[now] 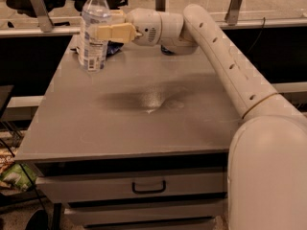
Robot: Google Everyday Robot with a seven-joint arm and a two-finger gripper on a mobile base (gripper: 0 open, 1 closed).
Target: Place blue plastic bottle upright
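Observation:
The blue plastic bottle [93,42], clear with a white cap and a white label, is held upright near the back left corner of the grey table [134,123]. Its base is well above the tabletop. My gripper [101,32] reaches in from the right at label height. Its cream fingers [117,32] are closed around the bottle's middle, one in front and one behind it.
A blue and white snack bag [113,49] lies just behind the bottle, partly hidden. A dark can [167,50] sits under my wrist at the back edge. My white arm [225,66] crosses the table's right side. Drawers [148,187] sit below the front edge.

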